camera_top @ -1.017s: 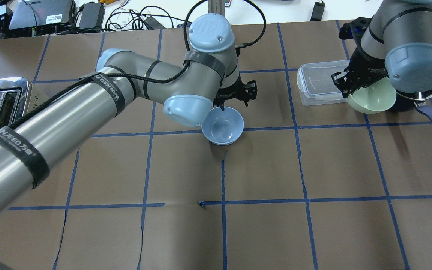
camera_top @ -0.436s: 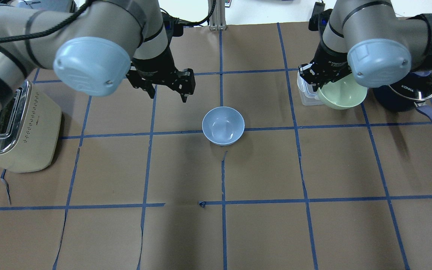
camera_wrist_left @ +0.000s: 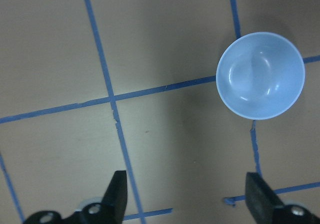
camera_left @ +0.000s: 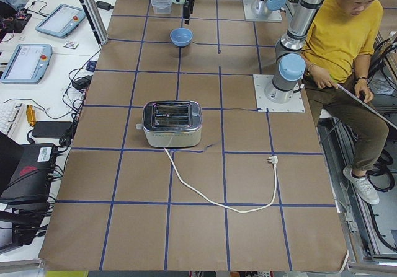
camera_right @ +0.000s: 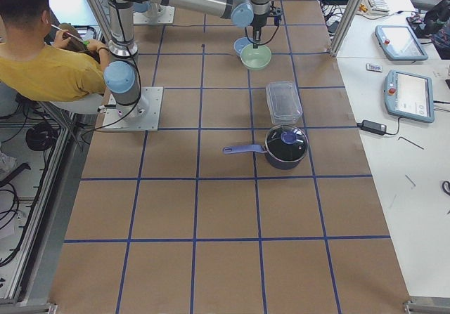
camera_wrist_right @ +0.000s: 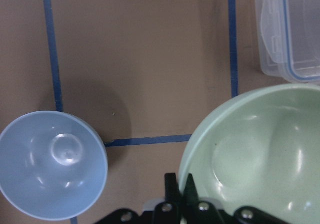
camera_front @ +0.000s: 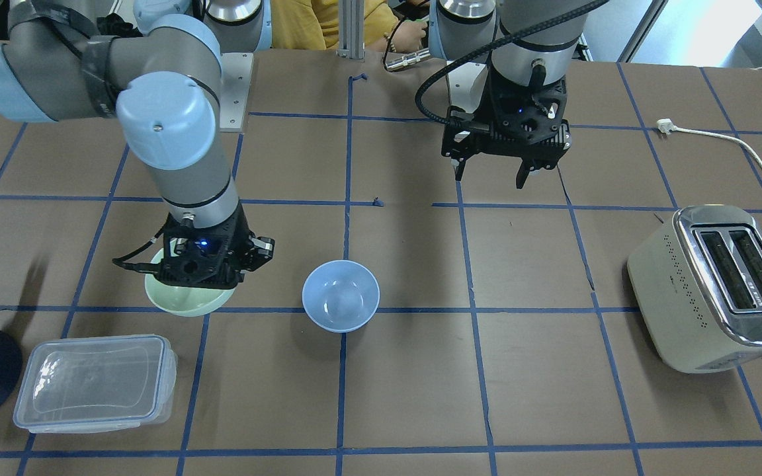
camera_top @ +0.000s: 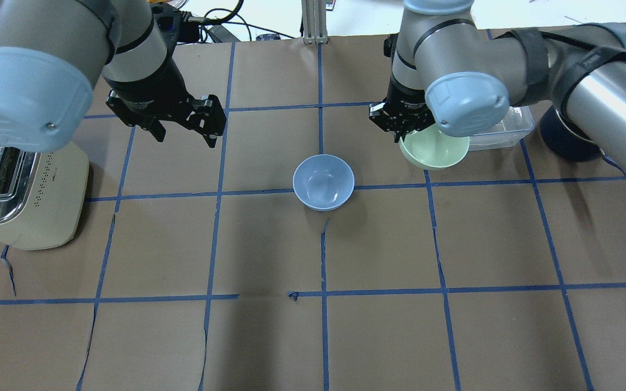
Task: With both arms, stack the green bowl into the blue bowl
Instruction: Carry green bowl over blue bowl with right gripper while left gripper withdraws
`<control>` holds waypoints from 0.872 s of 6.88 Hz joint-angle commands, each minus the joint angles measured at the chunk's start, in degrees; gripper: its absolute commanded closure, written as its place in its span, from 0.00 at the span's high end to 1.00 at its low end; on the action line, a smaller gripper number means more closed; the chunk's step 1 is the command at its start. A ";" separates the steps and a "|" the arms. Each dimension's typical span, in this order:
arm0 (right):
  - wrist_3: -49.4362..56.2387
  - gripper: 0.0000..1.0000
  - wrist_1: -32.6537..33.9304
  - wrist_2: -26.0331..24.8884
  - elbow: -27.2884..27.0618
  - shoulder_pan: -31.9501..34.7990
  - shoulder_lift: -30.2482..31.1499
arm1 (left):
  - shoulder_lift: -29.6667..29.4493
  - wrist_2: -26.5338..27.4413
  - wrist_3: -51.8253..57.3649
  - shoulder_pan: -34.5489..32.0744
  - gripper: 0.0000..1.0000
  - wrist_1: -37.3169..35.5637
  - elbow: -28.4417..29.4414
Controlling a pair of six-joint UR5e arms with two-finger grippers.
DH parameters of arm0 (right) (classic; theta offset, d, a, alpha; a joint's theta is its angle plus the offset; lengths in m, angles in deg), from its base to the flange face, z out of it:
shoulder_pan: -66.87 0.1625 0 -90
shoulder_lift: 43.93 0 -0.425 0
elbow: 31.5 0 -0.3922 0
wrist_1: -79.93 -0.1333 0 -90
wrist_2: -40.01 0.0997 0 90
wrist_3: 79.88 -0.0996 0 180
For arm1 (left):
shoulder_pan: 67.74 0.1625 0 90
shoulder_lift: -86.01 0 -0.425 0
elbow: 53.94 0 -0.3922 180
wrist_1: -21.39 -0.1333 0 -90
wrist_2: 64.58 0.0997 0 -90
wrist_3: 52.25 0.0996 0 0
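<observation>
The blue bowl (camera_top: pixel 323 182) stands upright and empty near the table's middle; it also shows in the front view (camera_front: pixel 340 295) and both wrist views (camera_wrist_left: pixel 260 75) (camera_wrist_right: pixel 50 164). My right gripper (camera_top: pixel 402 133) is shut on the rim of the green bowl (camera_top: pixel 435 149) and holds it upright above the table, to the right of the blue bowl and apart from it. In the right wrist view the green bowl (camera_wrist_right: pixel 260 149) fills the lower right, with the gripper (camera_wrist_right: pixel 181 184) pinching its near rim. My left gripper (camera_top: pixel 185 138) is open and empty, raised to the left of the blue bowl.
A toaster (camera_top: pixel 19 184) stands at the left edge, its cord (camera_front: pixel 751 145) trailing behind. A clear rectangular container (camera_top: pixel 500 130) and a dark saucepan (camera_top: pixel 563 136) sit behind the right arm. A seated person (camera_left: pixel 341 35) is beside the robot's base.
My left gripper let go of the blue bowl, rose and drew back to the left. My right arm carried the green bowl leftward, away from the container and toward the blue bowl.
</observation>
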 commanded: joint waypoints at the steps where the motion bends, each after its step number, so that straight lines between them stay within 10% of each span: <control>1: -11.33 0.00 -0.56 -0.37 5.06 6.34 -4.77 | 1.34 -3.20 -0.77 4.98 1.00 -5.77 -2.18; 6: -29.82 0.00 -8.64 -0.02 15.55 14.27 -14.90 | 1.35 -2.88 -0.77 5.80 1.00 -3.84 -2.10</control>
